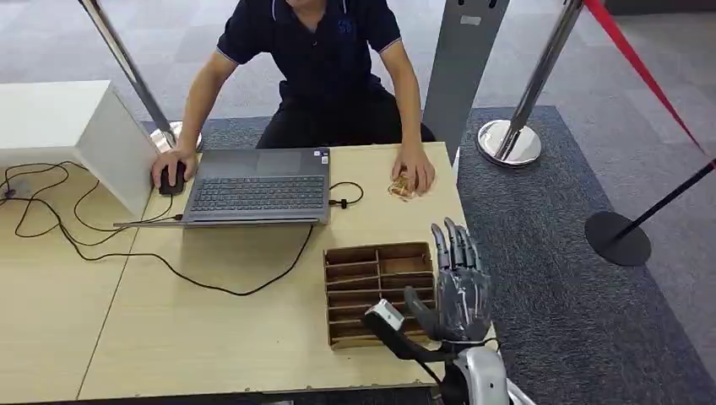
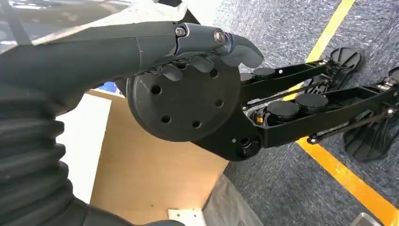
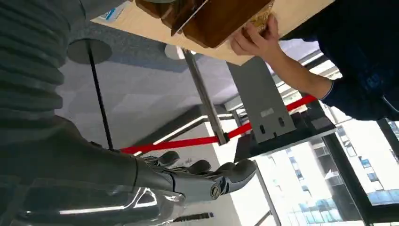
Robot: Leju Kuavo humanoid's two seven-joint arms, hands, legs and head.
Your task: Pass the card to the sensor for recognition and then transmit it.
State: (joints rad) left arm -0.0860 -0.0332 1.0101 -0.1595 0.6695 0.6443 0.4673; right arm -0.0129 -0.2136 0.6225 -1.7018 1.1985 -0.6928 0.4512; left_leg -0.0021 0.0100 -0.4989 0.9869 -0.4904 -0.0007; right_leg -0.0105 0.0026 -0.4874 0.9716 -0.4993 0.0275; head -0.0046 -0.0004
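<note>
Cardboard slots of the organizer [image 1: 380, 291] lay just beside the right hand [image 1: 460, 287], which hung spread and empty, while the card [image 1: 403, 187] sat well ahead under a person's hand [image 1: 415, 174], so a slow, level reach seemed wisest.

A small orange-patterned card [image 1: 403, 187] lay flat near the counter's [image 1: 211, 337] far right edge, under a person's hand [image 1: 415, 173].
</note>
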